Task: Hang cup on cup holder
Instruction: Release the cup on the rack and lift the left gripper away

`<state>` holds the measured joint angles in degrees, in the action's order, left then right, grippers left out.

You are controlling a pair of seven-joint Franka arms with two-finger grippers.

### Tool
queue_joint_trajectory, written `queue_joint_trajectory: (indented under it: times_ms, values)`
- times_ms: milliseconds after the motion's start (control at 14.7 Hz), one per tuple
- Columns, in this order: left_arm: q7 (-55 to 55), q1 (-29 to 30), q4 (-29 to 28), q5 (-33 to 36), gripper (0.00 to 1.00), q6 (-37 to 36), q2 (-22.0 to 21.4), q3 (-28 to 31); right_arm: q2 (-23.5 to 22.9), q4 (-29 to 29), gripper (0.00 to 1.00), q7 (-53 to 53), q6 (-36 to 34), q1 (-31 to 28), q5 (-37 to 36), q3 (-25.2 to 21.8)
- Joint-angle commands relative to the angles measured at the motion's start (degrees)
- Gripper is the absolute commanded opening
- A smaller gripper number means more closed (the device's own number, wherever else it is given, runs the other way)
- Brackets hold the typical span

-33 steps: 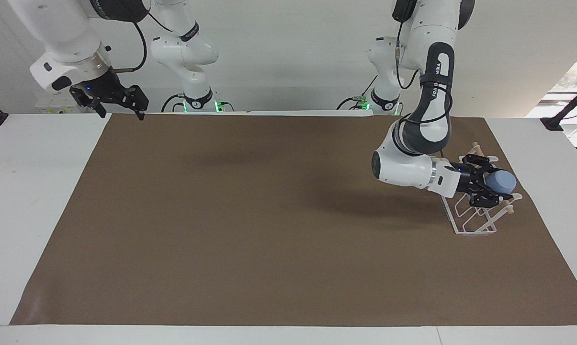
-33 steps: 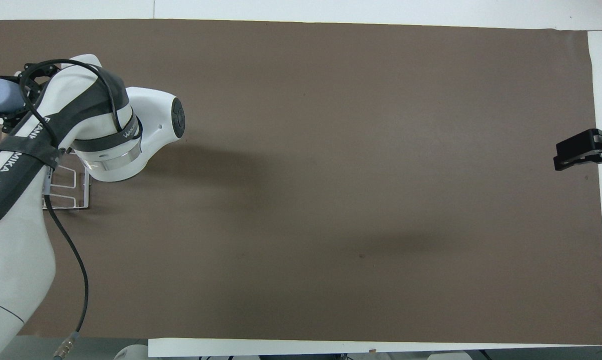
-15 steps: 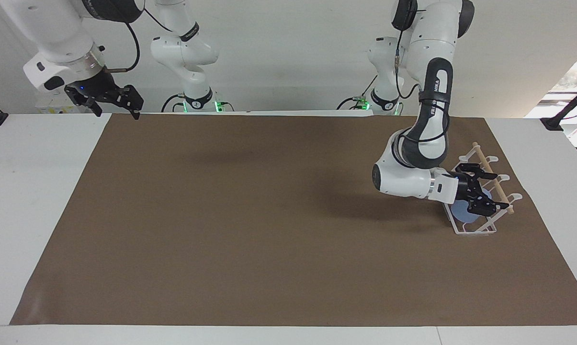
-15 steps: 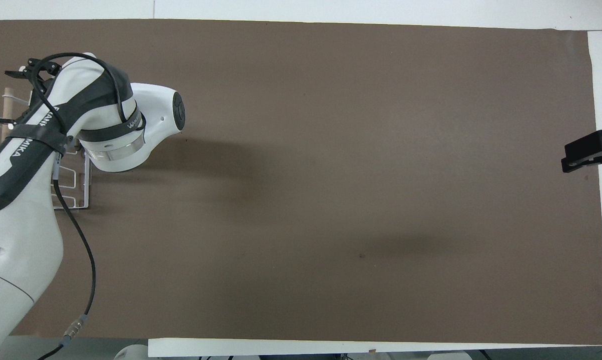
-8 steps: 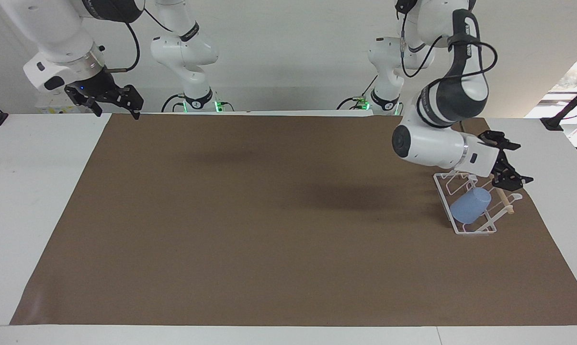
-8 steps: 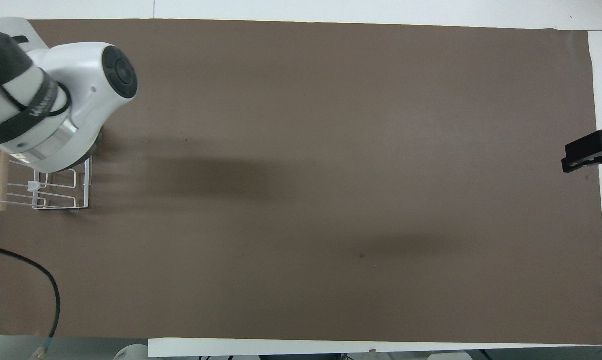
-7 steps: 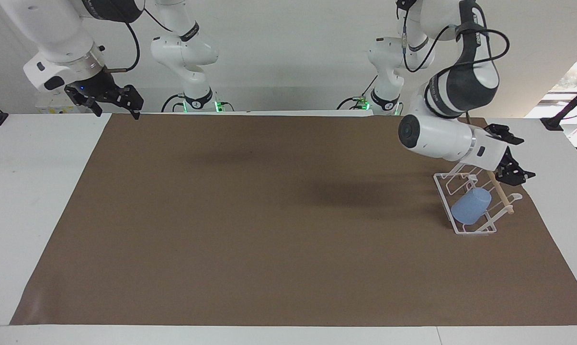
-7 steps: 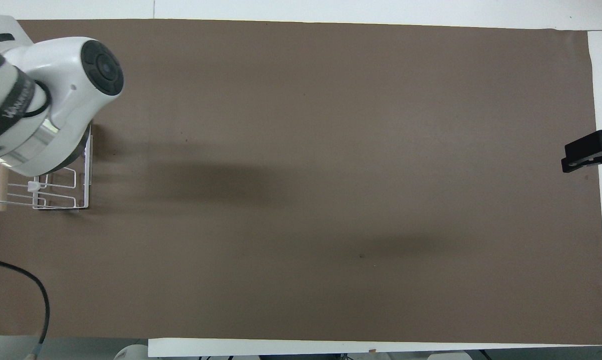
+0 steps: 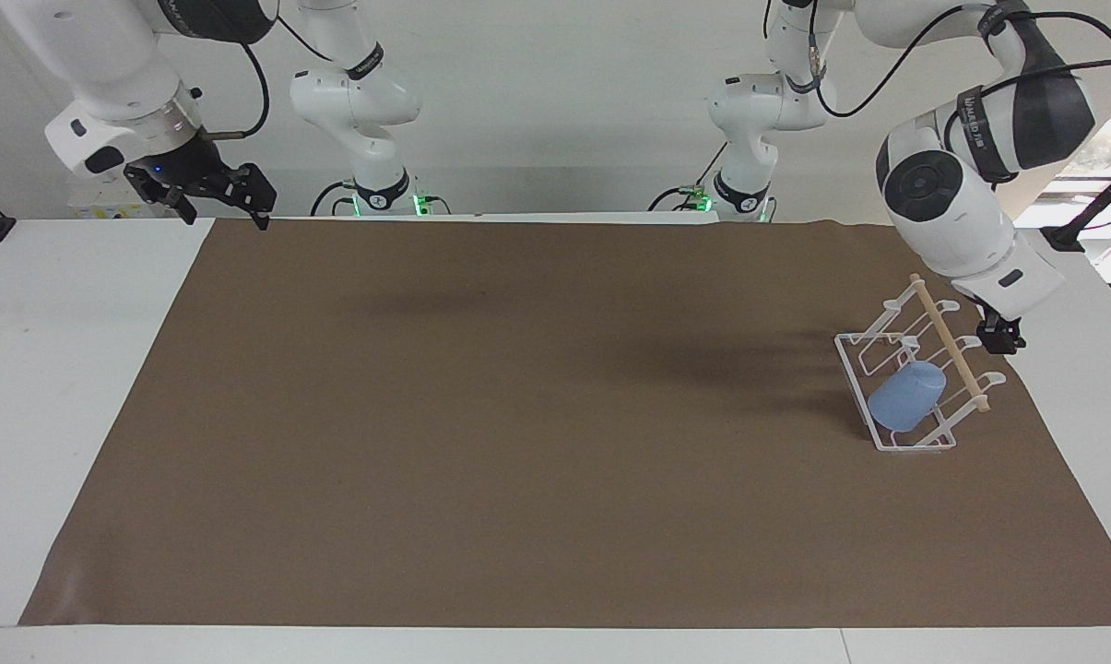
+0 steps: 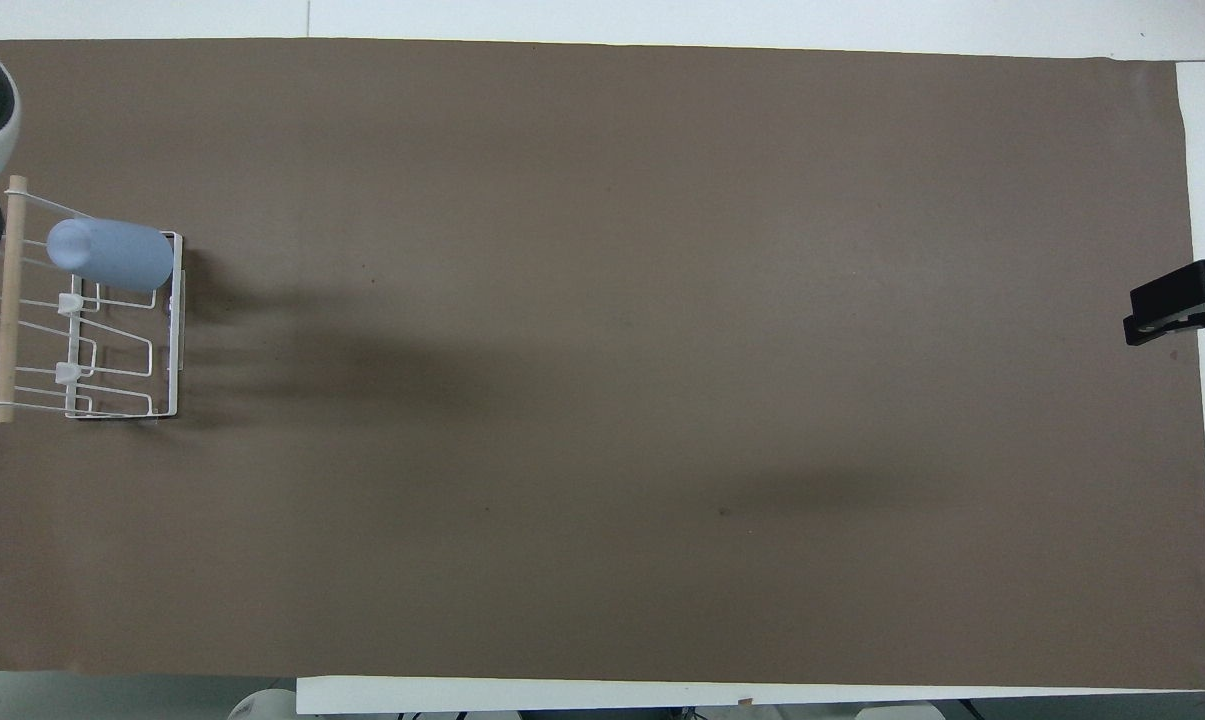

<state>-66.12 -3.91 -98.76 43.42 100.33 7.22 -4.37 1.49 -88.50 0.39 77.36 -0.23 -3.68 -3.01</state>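
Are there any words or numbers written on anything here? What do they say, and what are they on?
White lettering on the dark band of the left arm: too blurred and slanted to read.
Cup: no text.
Cup holder: no text.
Brown mat: no text.
Right arm: no readable text.

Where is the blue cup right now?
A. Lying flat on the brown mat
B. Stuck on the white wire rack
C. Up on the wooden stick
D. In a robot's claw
B: the cup sits tilted on a prong of the white rack, below the wooden stick, and neither claw is touching it.
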Motion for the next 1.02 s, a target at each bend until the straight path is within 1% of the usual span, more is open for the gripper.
queue_joint_trajectory:
  times_ms: [0,136,273,477,614,750,886,955]
  values:
    - [16.13,0.66,-1.53,-11.12,1.0,3.29,-2.29,-0.29,0.71,-0.62,0.99,-1.18,-0.37,-0.39,0.95,-0.06]
    - [32.12,1.09,-1.53,-22.1,1.0,2.77,-3.69,0.06,0.71,-0.62,0.99,-1.18,-0.45,-0.39,1.04,-0.06]
    - [41.29,2.24,-1.97,-30.81,1.0,1.11,-5.36,0.06,0.71,-0.62,0.99,-1.18,-0.37,-0.39,1.04,-0.06]
    - [55.43,2.33,-0.39,-41.1,1.0,-6.35,-6.51,0.06,0.71,-0.54,0.99,-1.18,-0.45,-0.39,1.04,-0.06]
    - [63.45,2.33,1.02,-43.59,1.0,-9.61,-6.51,0.06,0.71,-0.54,0.99,-1.18,-0.37,-0.39,1.04,-0.06]
    - [68.29,2.33,2.07,-45.43,1.0,-9.8,-6.16,0.06,0.71,-0.54,0.99,-1.18,-0.37,-0.39,1.04,-0.06]
    - [68.84,1.98,6.19,-45.44,1.0,-11.28,-4.5,0.06,0.71,-0.62,0.99,-1.18,-0.45,-0.39,1.04,-0.06]
    - [68.84,1.8,6.99,-45.36,1.0,-11.55,-4.06,0.06,0.71,-0.62,0.99,-1.18,-0.37,-0.39,1.04,-0.06]
